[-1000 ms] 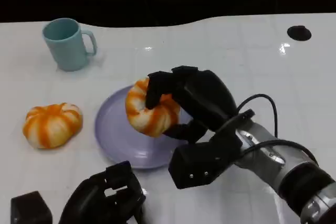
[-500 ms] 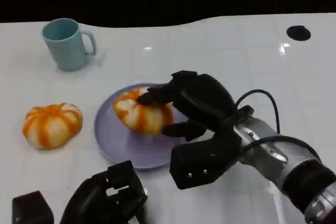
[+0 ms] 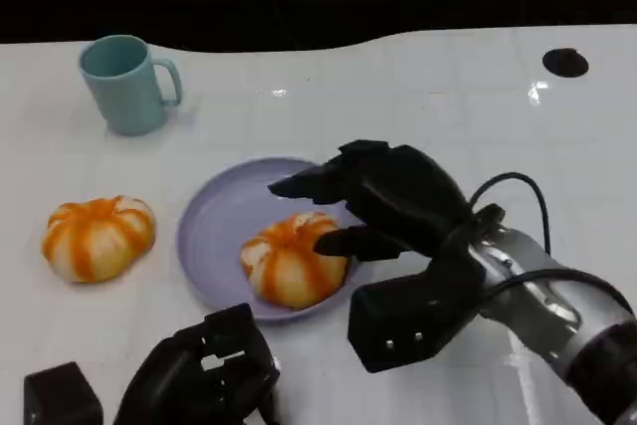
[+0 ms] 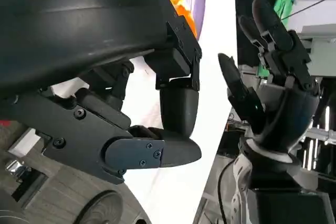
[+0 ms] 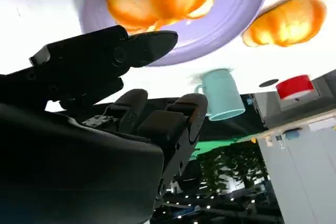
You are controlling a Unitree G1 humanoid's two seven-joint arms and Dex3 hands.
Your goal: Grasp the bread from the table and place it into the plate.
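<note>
One bread roll (image 3: 293,271) lies on the near part of the purple plate (image 3: 211,236). My right hand (image 3: 390,201) hovers just right of it, fingers apart, holding nothing. My left hand (image 3: 204,375) sits curled closed near the counter (image 3: 428,97) edge.

One bread (image 3: 293,271) lies in the plate (image 3: 214,221) toward 5 o'clock. A second bread (image 3: 98,236) sits at the plate's 9 o'clock, the mug (image 3: 126,83) at 11.

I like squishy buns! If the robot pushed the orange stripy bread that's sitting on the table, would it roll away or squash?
The bread on the table looks round and domed but sits flat, so it would probably slide or wobble rather than roll far. Its puffy, ridged shape suggests it is light and may squash a little. The white table looks glossy, so it could skid easily.
</note>
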